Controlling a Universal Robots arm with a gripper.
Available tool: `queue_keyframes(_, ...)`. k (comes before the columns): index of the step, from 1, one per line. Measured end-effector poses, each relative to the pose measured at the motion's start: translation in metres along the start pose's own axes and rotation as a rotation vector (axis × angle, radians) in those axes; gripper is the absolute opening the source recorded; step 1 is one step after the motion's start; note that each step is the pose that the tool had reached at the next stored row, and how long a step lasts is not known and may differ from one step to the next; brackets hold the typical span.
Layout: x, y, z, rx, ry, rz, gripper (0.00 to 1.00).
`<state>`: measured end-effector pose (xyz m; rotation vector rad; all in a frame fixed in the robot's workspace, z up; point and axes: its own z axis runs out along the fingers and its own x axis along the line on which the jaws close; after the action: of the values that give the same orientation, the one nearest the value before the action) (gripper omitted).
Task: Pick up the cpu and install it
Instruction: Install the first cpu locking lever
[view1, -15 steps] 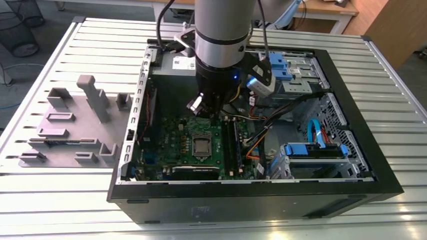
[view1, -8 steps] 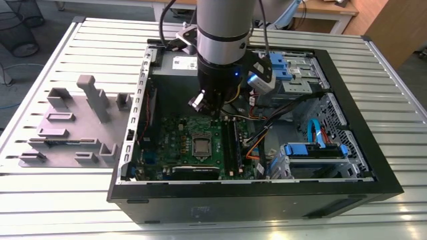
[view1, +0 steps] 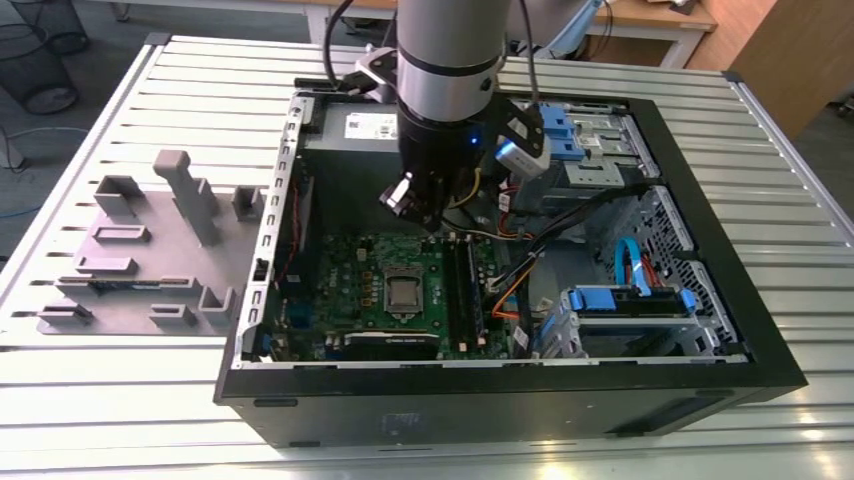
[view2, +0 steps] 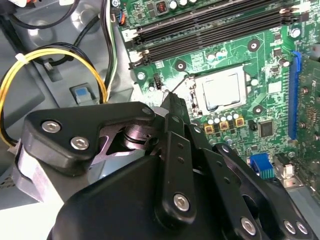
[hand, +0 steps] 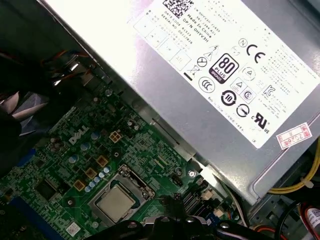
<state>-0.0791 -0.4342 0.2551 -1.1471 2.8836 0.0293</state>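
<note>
The cpu (view1: 404, 292) lies flat in its socket on the green motherboard (view1: 350, 270), silvery top up, inside the open computer case. Both wrist views show the cpu (view2: 223, 89) (hand: 116, 202) set within the dark metal socket frame. My gripper (view1: 411, 207) hangs above the motherboard, a little toward the power supply from the socket, and is apart from the cpu. Its black linkage (view2: 170, 150) covers much of the second wrist view. Nothing is seen held in it.
A grey power-supply box (hand: 220, 75) lies along the case's far wall. Black memory slots (view2: 210, 30), yellow and black cables (view2: 45, 55) and blue drive bays (view1: 627, 300) crowd the case. Lilac-grey holder blocks (view1: 147, 250) stand on the slatted table at the exterior view's left.
</note>
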Motion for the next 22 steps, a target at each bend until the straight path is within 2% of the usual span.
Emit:
queue_keyframes(11, -0.0071, 0.0024, 0.0013, 0.0000, -0.0001, 0.000, 0.11)
queue_keyframes(22, -0.0126, 0.0073, 0.0076, -0.0001, 0.0000, 0.000, 0.11)
